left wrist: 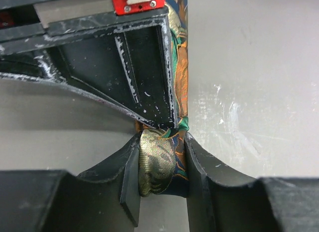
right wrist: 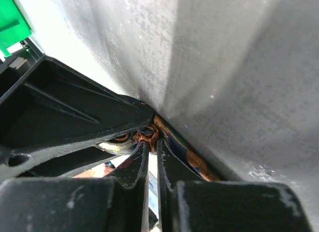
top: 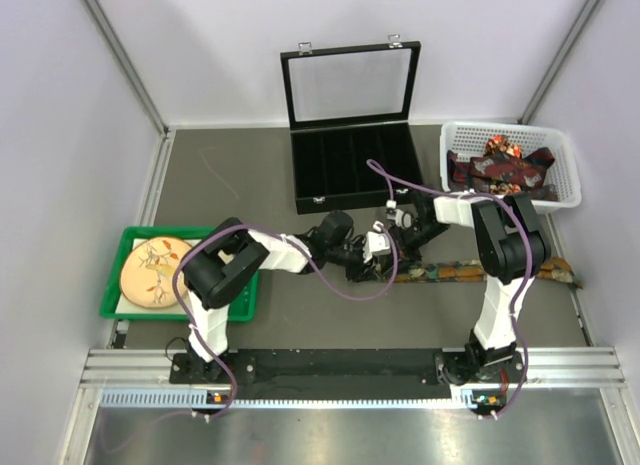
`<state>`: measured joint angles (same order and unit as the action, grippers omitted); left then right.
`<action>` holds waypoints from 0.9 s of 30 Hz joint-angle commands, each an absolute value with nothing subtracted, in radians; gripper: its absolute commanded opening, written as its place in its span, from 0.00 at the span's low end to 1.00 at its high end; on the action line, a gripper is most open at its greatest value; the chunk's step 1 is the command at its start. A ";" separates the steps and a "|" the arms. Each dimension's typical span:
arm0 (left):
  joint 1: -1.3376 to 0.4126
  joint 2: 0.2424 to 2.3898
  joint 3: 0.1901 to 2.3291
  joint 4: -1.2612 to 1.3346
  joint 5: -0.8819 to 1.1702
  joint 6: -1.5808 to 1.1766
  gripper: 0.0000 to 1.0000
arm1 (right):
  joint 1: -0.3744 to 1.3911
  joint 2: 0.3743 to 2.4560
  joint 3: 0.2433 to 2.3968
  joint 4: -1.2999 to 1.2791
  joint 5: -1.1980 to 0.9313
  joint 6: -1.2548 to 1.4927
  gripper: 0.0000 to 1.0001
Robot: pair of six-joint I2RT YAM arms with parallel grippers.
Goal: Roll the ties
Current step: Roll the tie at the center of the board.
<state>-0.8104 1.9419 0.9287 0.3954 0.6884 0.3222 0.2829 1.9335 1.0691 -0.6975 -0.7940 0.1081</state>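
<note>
Jaws, left and right, pinch the rolled end of 1 tie [top: 455, 273].

The tie [top: 460, 273] is patterned in orange, green and navy; the basket [top: 500, 127] is coloured white, the case [top: 340, 200] black.

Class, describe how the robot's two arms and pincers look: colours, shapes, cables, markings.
Left arm and right arm: white links between bulky black joints, each trailed by a looping purple cable. Left pincer and right pincer: two angular black fingers, scuffed whitish; one bears a small red screwed plate.
</note>
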 commanded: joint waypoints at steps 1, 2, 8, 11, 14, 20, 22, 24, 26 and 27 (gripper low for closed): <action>-0.811 1.908 0.968 -0.067 0.499 0.446 0.29 | 0.258 1.921 1.097 -0.693 -0.786 0.035 0.13; -0.818 1.910 0.982 -0.099 0.450 0.446 0.30 | 0.243 1.901 1.095 -0.693 -0.804 0.035 0.18; -0.854 1.913 1.043 -0.211 0.370 0.437 0.30 | 0.186 1.847 1.071 -0.692 -0.966 0.021 0.44; -0.865 1.927 1.087 -0.258 0.342 0.426 0.30 | 0.189 1.850 1.045 -0.628 -1.083 0.092 0.50; -0.867 1.933 1.104 -0.293 0.319 0.434 0.31 | 0.205 1.850 1.008 -0.540 -1.101 0.139 0.48; -0.868 1.934 1.112 -0.307 0.327 0.436 0.35 | 0.256 1.858 0.959 -0.407 -1.094 0.210 0.43; -0.868 1.942 1.115 -0.304 0.325 0.439 0.35 | 0.261 1.864 0.951 -0.358 -1.097 0.236 0.40; -0.868 1.950 1.117 -0.305 0.322 0.437 0.35 | 0.271 1.867 0.950 -0.335 -1.094 0.250 0.37; -0.870 1.953 1.118 -0.301 0.328 0.439 0.35 | 0.284 1.867 0.945 -0.299 -1.075 0.271 0.31; -0.871 1.956 1.118 -0.299 0.331 0.439 0.35 | 0.287 1.870 0.945 -0.292 -1.068 0.276 0.26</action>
<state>-0.8753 1.9053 1.1400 -0.1417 0.4099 0.4187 0.2626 1.8874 0.9543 -0.4145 -1.0607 0.2329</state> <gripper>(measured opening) 0.383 0.327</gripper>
